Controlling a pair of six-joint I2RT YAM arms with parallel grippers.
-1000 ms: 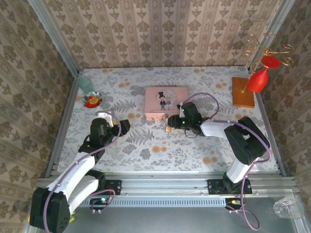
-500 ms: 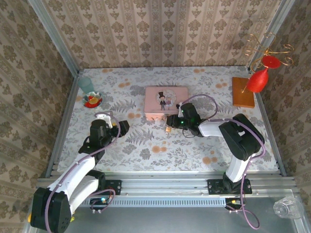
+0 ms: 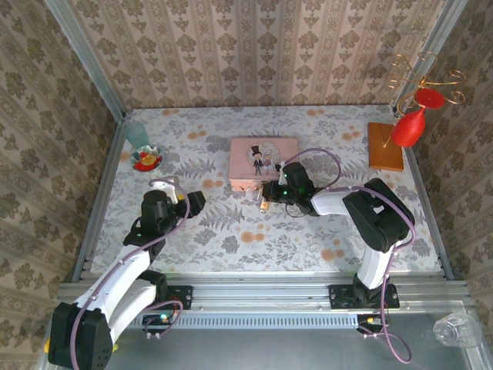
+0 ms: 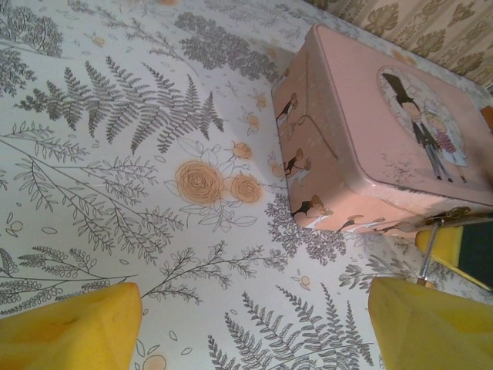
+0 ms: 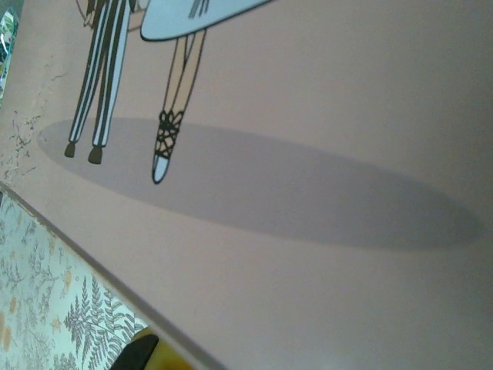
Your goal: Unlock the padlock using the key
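Hovering jaws apart, left gripper (image 3: 196,202) faces the pink tin (image 3: 246,158), whose front latch carries the padlock (image 3: 264,205), w/ right gripper (image 3: 270,192) pinched together just beside it (on what, can't tell), so prob. key-seating step; next needs fine keyhole alignment.

From above, the padlock (image 3: 265,205) is a tiny speck at the tip of the right gripper (image 3: 270,194), too small to make out its shackle or what the jaws hold. In the left wrist view the pink tin (image 4: 370,139) runs off the right edge and the left gripper's fingers (image 4: 69,331) are cut by the bottom edge. The right wrist view cuts the tin's printed couple (image 5: 98,81) at the legs.
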